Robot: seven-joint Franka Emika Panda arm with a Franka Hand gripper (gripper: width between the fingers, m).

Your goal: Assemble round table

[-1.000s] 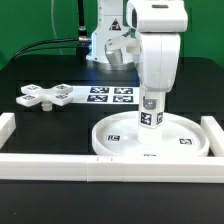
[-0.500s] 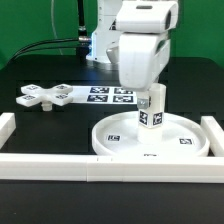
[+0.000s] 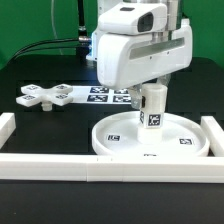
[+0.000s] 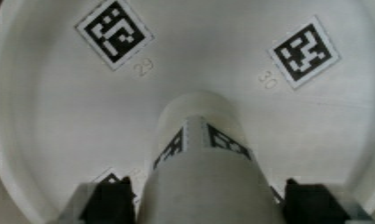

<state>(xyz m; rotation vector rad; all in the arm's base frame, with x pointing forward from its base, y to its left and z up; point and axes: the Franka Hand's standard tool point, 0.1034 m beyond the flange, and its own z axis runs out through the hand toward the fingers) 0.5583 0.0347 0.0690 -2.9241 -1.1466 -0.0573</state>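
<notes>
We hold leg (image 3: 152, 108) upright on middle of round top (image 3: 118, 150), so it can twist in. Gripper (image 4: 209, 196) jaws half open, pinching leg. Foot piece (image 3: 45, 96) lies at top's ten o'clock.

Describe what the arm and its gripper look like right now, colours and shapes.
The robot arm is smooth white plastic in bulky, rounded casings. The two-finger gripper has dark, blocky fingertips. Black cables run to the arm's base.

Looks like a robotics lab: black table (image 3: 40, 128) fenced with white rails (image 3: 50, 166), marker board (image 3: 103, 96) lying on it, arm (image 3: 140, 45) above, cables (image 3: 45, 46) trailing, green backdrop (image 3: 40, 15) behind.
</notes>
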